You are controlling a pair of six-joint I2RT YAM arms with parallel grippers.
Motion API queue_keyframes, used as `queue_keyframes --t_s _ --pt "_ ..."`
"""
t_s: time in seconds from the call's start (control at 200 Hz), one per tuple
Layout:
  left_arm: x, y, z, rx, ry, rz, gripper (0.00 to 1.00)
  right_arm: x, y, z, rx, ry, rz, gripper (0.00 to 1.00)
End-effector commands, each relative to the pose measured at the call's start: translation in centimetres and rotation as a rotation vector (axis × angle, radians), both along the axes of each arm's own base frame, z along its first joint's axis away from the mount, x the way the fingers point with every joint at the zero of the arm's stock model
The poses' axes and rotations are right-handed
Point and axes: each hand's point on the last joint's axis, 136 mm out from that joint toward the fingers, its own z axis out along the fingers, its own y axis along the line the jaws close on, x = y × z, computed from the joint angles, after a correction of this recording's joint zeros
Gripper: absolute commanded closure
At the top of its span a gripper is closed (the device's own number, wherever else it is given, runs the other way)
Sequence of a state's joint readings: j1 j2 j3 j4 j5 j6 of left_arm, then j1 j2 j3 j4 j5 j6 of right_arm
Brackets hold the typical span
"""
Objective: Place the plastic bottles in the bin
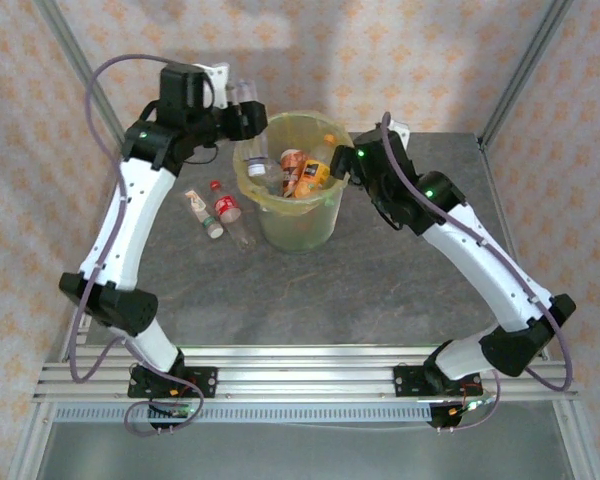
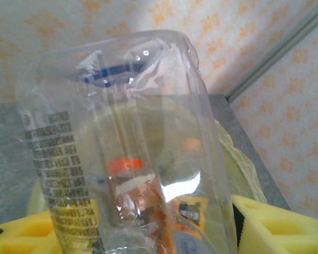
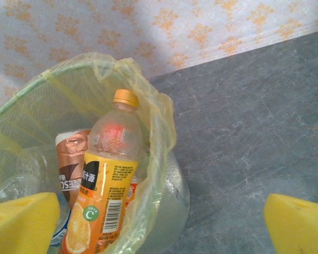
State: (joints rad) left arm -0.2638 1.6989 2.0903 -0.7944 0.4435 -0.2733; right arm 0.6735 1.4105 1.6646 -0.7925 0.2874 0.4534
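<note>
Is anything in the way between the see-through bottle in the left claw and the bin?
Nothing visible. The left claw holds the see-through bottle up beside the rim of the bin, whose top is open. The right claw hangs open at the opposite rim, clear of it.

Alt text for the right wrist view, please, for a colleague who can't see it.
An orange-capped bottle leans inside the bin against its yellow-lined rim, a brown can behind it. The right gripper is open, its yellow pads at the lower corners, gripping nothing; grey table lies to the right.
</note>
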Motion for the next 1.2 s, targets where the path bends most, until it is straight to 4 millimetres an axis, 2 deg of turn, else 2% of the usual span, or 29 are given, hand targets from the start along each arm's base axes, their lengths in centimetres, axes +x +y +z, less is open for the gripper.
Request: queue_keyframes --t_s 0.0,0.11,0.18,0.19,0.21,0.335,0.53,0.726,0.906,1.076,1.196 --pt "-0.3 -2.2 -0.9 0.038 0.036 -0.081 0.36 -0.7 -1.7 1.0 0.007 -0.047 -0.064 0.01" --pt "1.1 -3.8 -2.4 0.079 0.058 -0.103 0.35 -1.2 -2.4 0.7 0.003 -0.055 -0.077 0.01" --pt "1.7 -4.4 -2.5 0.103 0.051 -0.116 0.35 -1.3 -2.6 0.5 0.003 -0.058 -0.083 0.01" --pt "2.3 -4.6 -3.5 0.112 0.068 -0.116 0.35 -1.4 -2.7 0.5 0.004 -0.058 -0.083 0.01" --pt "2.7 -4.8 -4.0 0.123 0.078 -0.118 0.35 -1.4 -2.7 0.5 0.004 -0.059 -0.085 0.01" --pt "3.8 -5.6 -5.9 0.174 0.113 -0.145 0.34 -1.7 -3.1 0.1 -0.009 -0.051 -0.096 0.01" --pt "3.6 -6.9 -8.1 0.248 0.136 -0.214 0.3 -1.8 -3.7 -0.3 -0.021 -0.05 -0.12 0.01" --pt "2.8 -7.0 -9.6 0.34 0.151 -0.242 0.24 -1.7 -3.6 -0.5 -0.021 -0.046 -0.12 0.01" --pt "2.5 -6.9 -10.2 0.372 0.157 -0.253 0.1 -1.4 -3.4 -0.7 -0.023 -0.042 -0.118 0.01" --pt "2.9 -6.7 -9.8 0.372 0.141 -0.225 0.08 -1.3 -3.2 -0.7 -0.021 -0.041 -0.114 0.01" --pt "2.9 -6.6 -8.6 0.357 0.11 -0.209 0.09 -1.4 -3.2 -0.7 -0.024 -0.039 -0.11 0.01"
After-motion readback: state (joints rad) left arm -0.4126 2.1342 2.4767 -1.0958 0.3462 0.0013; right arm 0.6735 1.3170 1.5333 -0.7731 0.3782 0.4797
